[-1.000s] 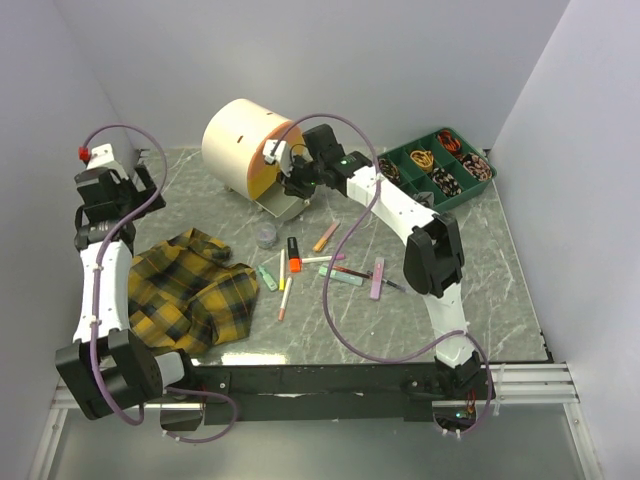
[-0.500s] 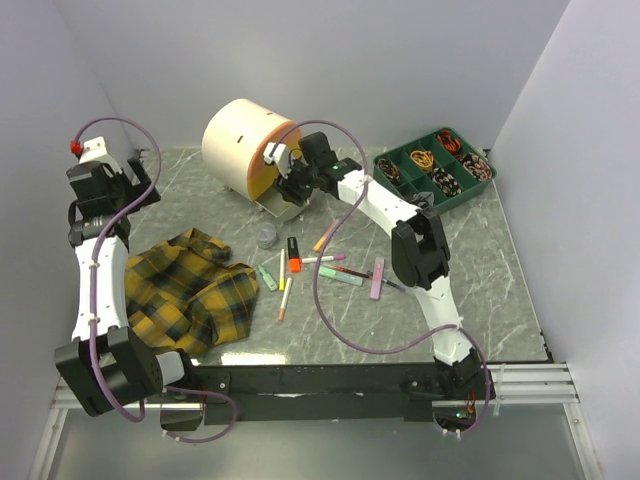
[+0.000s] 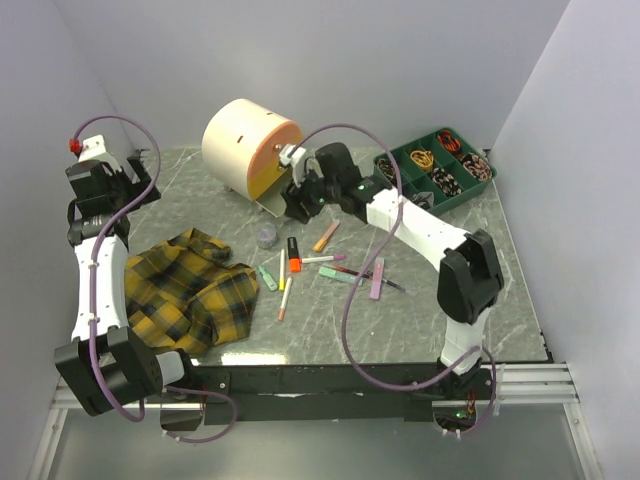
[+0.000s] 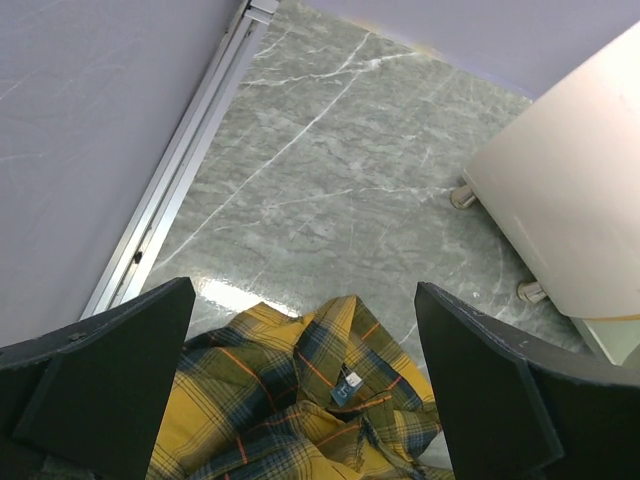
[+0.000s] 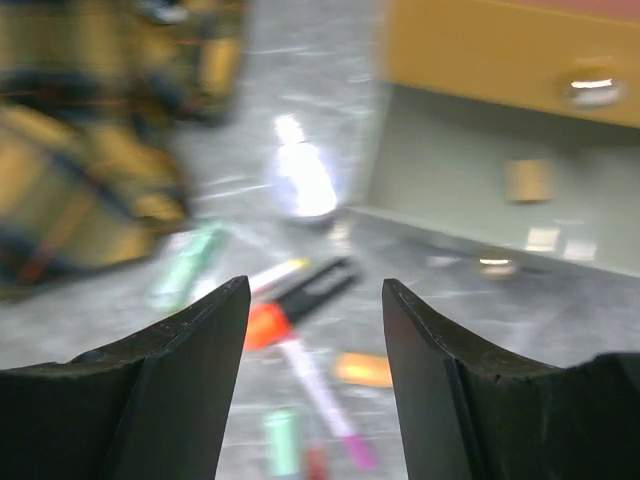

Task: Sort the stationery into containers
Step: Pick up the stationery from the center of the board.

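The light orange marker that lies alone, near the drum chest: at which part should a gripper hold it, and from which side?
Hold the light orange marker at the middle of its barrel, coming straight down from above, fingers closing across its width. It lies flat and slanted, with bare table along both long sides, so both fingers should find room there.

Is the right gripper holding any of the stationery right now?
No. In the right wrist view the right gripper is open with nothing in it, and the markers lie loose beneath it.
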`<state>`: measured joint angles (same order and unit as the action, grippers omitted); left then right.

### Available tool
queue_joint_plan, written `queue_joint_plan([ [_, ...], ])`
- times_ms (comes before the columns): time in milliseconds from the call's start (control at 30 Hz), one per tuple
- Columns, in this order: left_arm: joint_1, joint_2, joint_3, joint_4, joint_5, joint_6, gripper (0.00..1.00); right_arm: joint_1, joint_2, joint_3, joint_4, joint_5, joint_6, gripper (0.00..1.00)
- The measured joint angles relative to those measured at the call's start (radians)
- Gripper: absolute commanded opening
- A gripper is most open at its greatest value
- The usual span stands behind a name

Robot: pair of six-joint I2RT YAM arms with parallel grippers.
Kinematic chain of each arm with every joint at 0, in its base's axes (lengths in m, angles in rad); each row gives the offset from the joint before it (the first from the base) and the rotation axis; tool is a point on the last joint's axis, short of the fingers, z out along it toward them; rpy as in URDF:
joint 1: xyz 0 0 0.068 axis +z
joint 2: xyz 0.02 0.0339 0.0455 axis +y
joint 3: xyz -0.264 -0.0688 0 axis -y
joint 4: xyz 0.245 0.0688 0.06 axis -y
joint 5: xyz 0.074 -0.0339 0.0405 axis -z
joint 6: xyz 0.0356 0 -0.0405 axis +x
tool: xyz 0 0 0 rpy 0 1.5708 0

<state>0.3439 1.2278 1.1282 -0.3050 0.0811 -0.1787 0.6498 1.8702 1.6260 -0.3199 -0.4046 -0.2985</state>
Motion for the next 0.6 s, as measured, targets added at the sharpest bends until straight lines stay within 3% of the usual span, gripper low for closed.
queue_joint_plan([
  [133,0.000,0.000,-0.006,0.003,-0.027,-0.010,0.99,0.111,-0.044,-0.100,0.017,0.013,0.092,0.64],
  [267,0.000,0.000,-0.026,0.001,-0.062,-0.018,1.00,0.218,0.024,-0.146,0.013,0.037,0.195,0.65],
  [600,-0.026,-0.002,-0.058,-0.014,-0.124,0.021,0.99,0.315,0.188,-0.105,0.022,0.233,0.406,0.56],
])
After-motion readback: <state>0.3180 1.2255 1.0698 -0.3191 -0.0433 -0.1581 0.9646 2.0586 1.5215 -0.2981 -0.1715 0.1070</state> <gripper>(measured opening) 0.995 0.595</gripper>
